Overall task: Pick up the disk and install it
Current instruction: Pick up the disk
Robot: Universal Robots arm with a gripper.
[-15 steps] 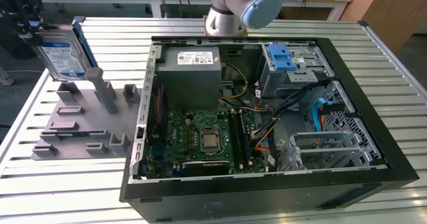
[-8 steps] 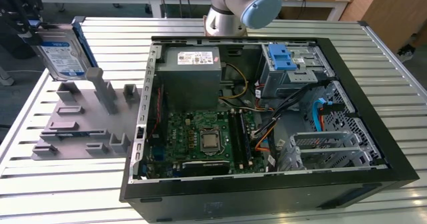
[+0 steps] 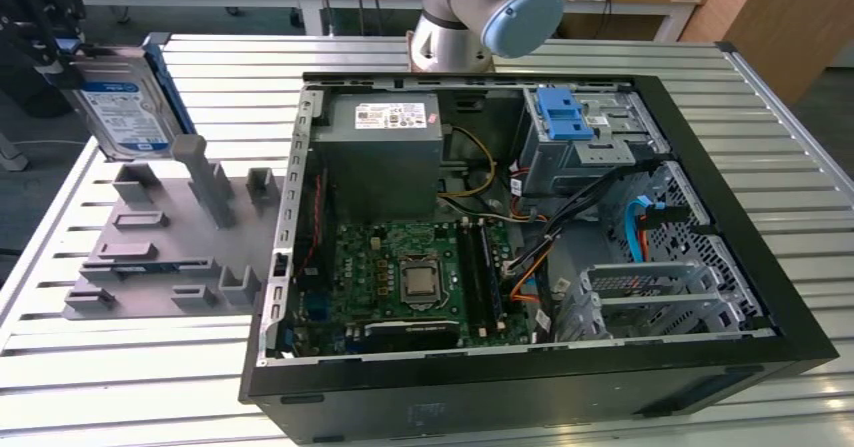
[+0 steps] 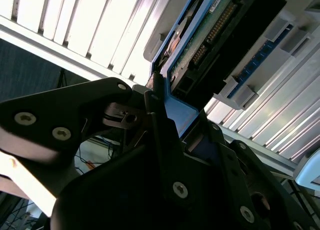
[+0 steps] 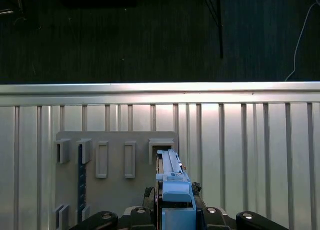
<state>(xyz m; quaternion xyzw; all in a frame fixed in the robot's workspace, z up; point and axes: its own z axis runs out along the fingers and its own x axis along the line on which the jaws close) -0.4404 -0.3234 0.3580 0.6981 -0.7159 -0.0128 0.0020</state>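
The gripper (image 5: 176, 212) is closed on the blue frame of the disk (image 3: 123, 115), holding it on edge. The disk is above the grey fixture plate (image 3: 147, 262), over its slotted holders.

Open computer case (image 3: 534, 399), grey fixture plate (image 3: 147, 292)

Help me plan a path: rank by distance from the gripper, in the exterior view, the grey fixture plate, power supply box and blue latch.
Gripper, shut on the disk:
1. Grey fixture plate, just below.
2. Power supply box, inside the case.
3. Blue latch, farther toward the exterior view's right.
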